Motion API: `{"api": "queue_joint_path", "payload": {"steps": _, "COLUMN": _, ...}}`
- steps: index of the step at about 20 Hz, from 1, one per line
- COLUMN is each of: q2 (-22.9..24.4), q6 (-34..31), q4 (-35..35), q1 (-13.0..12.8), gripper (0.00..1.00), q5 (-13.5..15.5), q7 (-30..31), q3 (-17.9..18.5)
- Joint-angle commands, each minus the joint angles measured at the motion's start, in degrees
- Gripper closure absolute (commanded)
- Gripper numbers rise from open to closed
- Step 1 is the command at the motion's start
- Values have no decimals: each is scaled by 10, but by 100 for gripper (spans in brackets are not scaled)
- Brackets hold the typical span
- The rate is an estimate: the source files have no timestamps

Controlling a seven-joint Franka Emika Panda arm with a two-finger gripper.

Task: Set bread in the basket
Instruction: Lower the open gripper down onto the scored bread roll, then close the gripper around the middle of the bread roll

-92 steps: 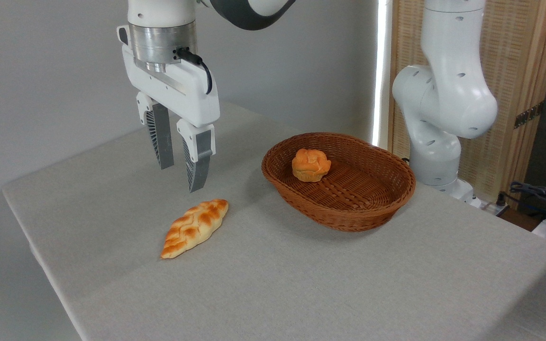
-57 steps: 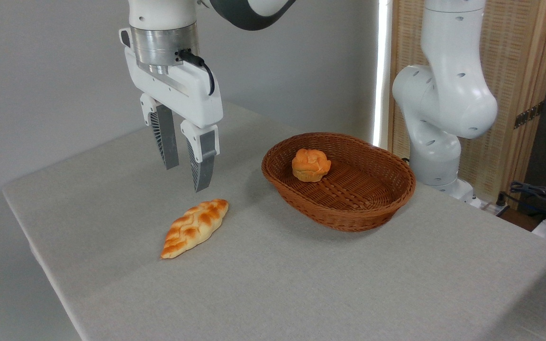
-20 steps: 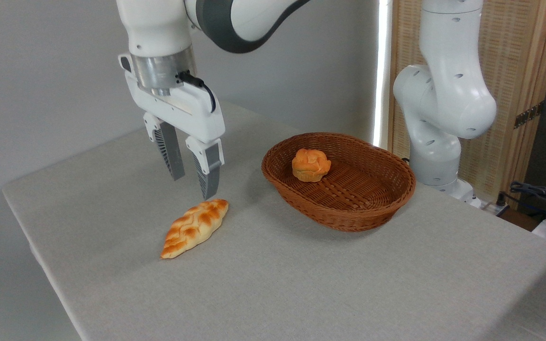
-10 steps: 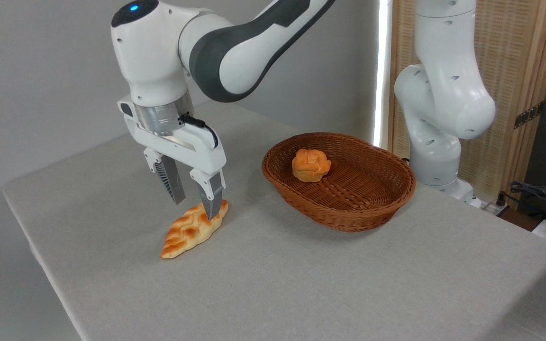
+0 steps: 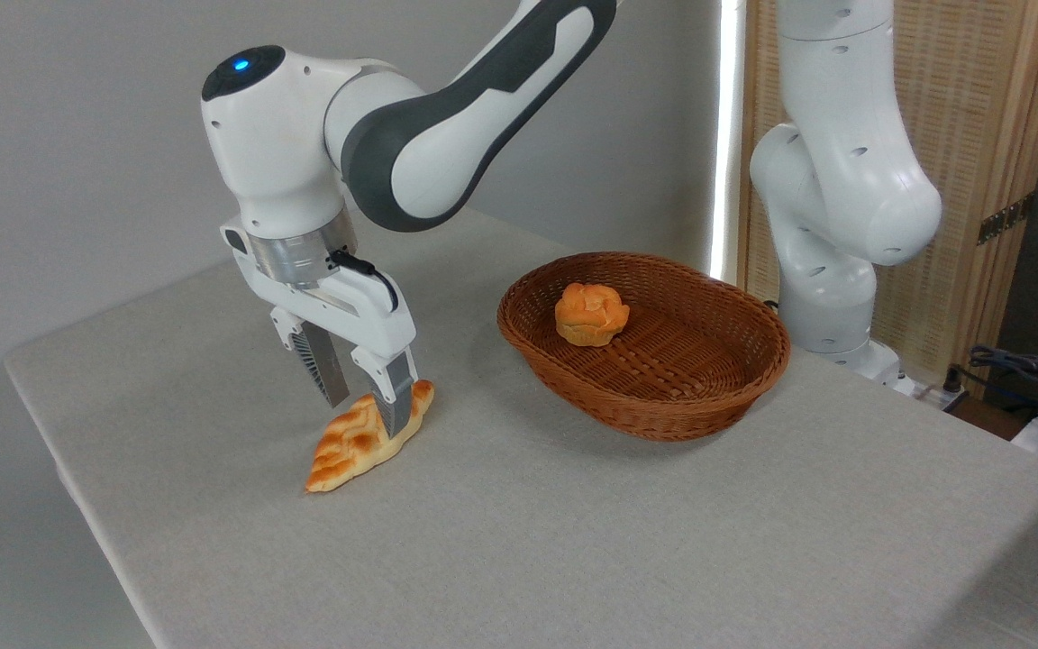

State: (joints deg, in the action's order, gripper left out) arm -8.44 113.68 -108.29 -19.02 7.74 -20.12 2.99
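The gripper (image 5: 366,415) is down at the left of the table (image 5: 573,541), its two fingers spread apart and straddling the far end of the bread (image 5: 366,439). One finger (image 5: 324,372) stands on the far-left side of the loaf, the other (image 5: 397,406) crosses in front of it on the right. Whether either finger touches the crust I cannot tell; they have not closed on it. The bread lies flat on the table, one loaf only, slanting from its near-left point up to its far-right point, well apart from the basket (image 5: 663,410).

Going right, there is one basket, an oval wicker one, sitting on the table towards the far side. Inside it, against the far-left part of the floor, sits one small round bun (image 5: 590,314). The rest of the basket's floor is bare weave.

Further right stands the arm's white base column (image 5: 834,198), rising just beyond the basket's far-right rim, with a pale wooden screen (image 5: 997,135) behind it. Some cables (image 5: 1024,370) lie at the far right edge.
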Motion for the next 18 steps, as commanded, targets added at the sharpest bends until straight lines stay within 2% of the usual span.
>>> {"api": "queue_joint_path", "payload": {"steps": 1, "q2": -2, "q6": 8, "q4": 0, "q1": -1, "gripper": 0, "q5": 1, "q7": -3, "q3": -1}}
{"api": "queue_joint_path", "payload": {"steps": 6, "q2": -4, "q6": 5, "q4": 0, "q1": -1, "gripper": 0, "q5": 0, "q7": -2, "q3": -2}}
{"api": "queue_joint_path", "payload": {"steps": 7, "q2": -4, "q6": 3, "q4": -1, "q1": -1, "gripper": 0, "q5": -4, "q7": -3, "q3": -2}}
{"api": "queue_joint_path", "payload": {"steps": 9, "q2": -4, "q6": -5, "q4": -1, "q1": -1, "gripper": 0, "q5": -32, "q7": -2, "q3": -3}}
{"api": "queue_joint_path", "payload": {"steps": 10, "q2": -5, "q6": -7, "q4": -1, "q1": -5, "gripper": 0, "q5": -38, "q7": -2, "q3": -3}}
{"api": "queue_joint_path", "payload": {"steps": 15, "q2": -12, "q6": -7, "q4": -1, "q1": -8, "gripper": 0, "q5": -39, "q7": 1, "q3": -3}}
{"api": "queue_joint_path", "payload": {"steps": 16, "q2": -12, "q6": -7, "q4": -1, "q1": -8, "gripper": 2, "q5": -39, "q7": 0, "q3": -3}}
{"api": "queue_joint_path", "payload": {"steps": 18, "q2": -12, "q6": -7, "q4": 0, "q1": -8, "gripper": 24, "q5": -39, "q7": -2, "q3": -3}}
